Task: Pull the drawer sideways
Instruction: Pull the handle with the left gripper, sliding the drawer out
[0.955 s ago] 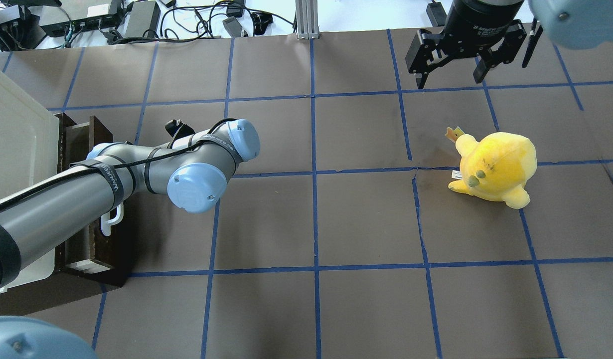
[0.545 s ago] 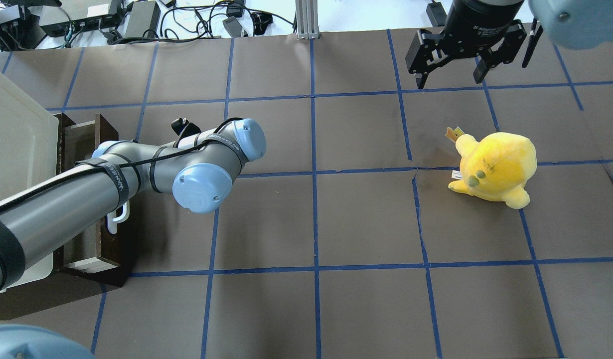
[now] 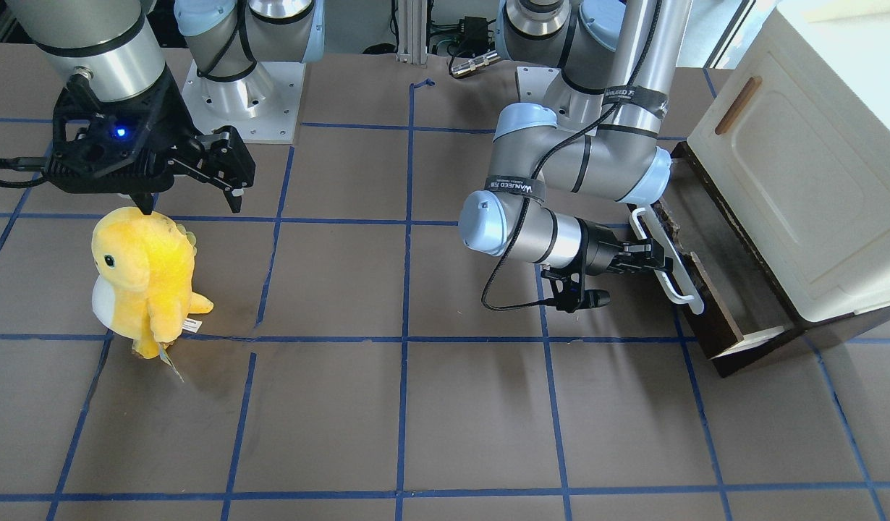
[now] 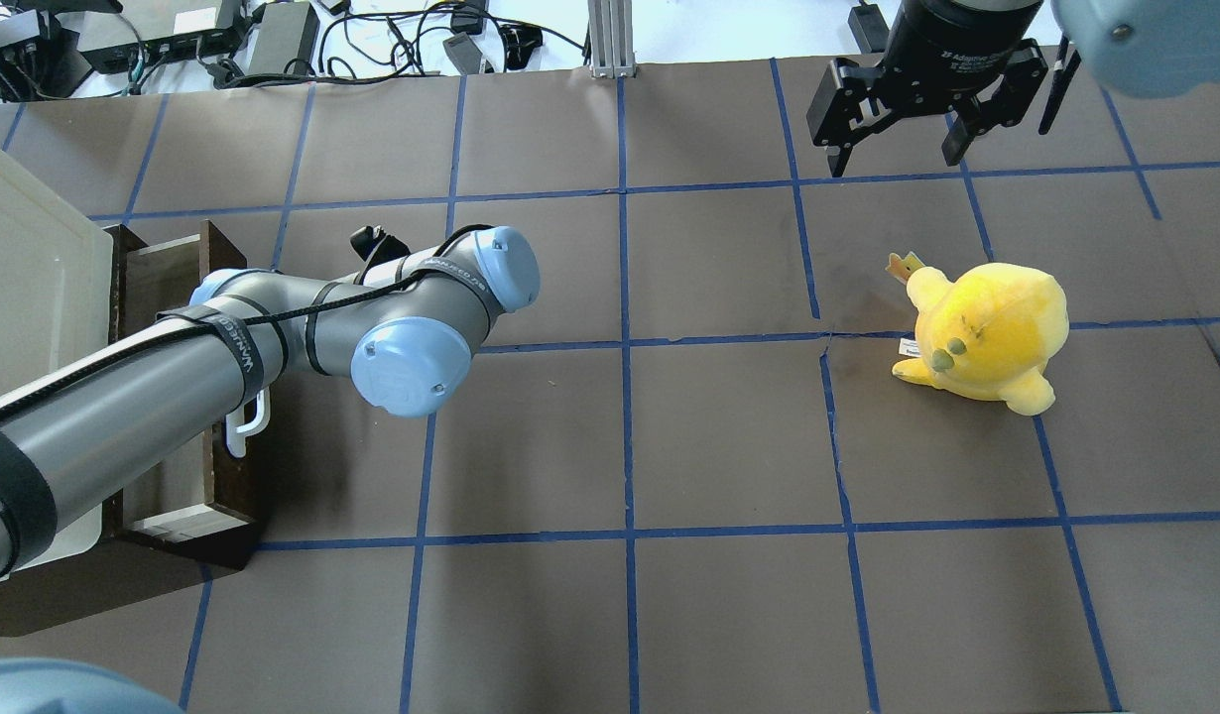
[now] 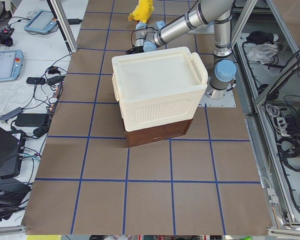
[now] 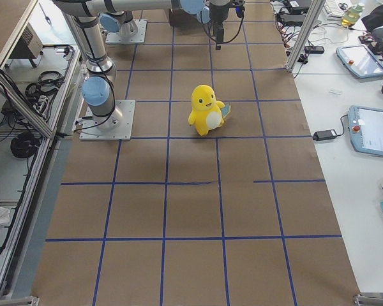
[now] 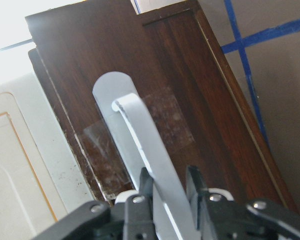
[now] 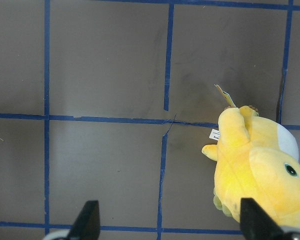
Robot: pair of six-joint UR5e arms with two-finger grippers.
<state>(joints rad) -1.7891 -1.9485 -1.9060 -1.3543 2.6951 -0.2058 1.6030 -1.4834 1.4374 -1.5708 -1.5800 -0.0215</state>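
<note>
The drawer (image 3: pixel 713 318) has a dark brown wooden front and a long white bar handle (image 3: pixel 668 264). It stands partly pulled out from under the cream-white cabinet box (image 3: pixel 814 166). My left gripper (image 3: pixel 651 262) is shut on the white handle; the left wrist view shows its two fingers (image 7: pixel 142 187) clamped around the bar (image 7: pixel 140 130) in front of the drawer front (image 7: pixel 190 100). In the overhead view the drawer (image 4: pixel 164 268) and a handle end (image 4: pixel 245 421) show beside my left arm, which hides the gripper. My right gripper (image 4: pixel 895 161) is open and empty, far off.
A yellow plush toy (image 4: pixel 987 332) stands upright on the right half of the table, just below my open right gripper (image 3: pixel 188 199); it also shows in the right wrist view (image 8: pixel 260 170). Cables and power boxes (image 4: pixel 223 35) lie beyond the far edge.
My left arm has moved toward the table's middle with the handle in its grip, and the drawer has slid further out from under the cabinet. The right arm has not moved.
</note>
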